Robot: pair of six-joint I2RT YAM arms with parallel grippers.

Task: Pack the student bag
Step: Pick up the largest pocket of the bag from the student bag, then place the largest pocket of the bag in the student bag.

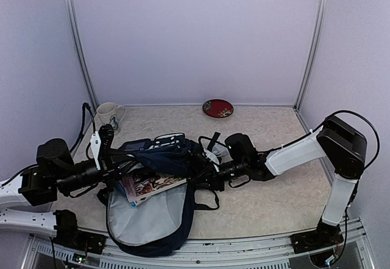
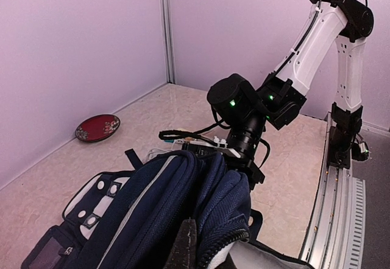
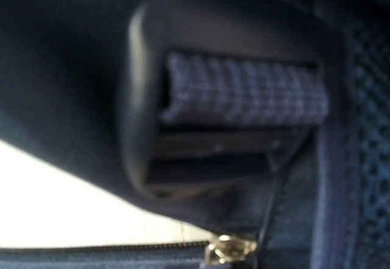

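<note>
Left of the student bag (image 1: 149,220), the left gripper (image 1: 127,168) is clamped tight on its raised navy rim. The bag lies open on the table (image 1: 268,202) between both grippers, a book (image 1: 149,185) in its mouth. Against the bag's right side sits the right gripper (image 1: 202,171); fabric hides its fingers, so its width I cannot tell.

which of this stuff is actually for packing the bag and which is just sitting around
For the job: student bag, open, grey lining showing; book lying on that lining.
Just lying about: white mug at the back left; red dish by the back wall.
</note>
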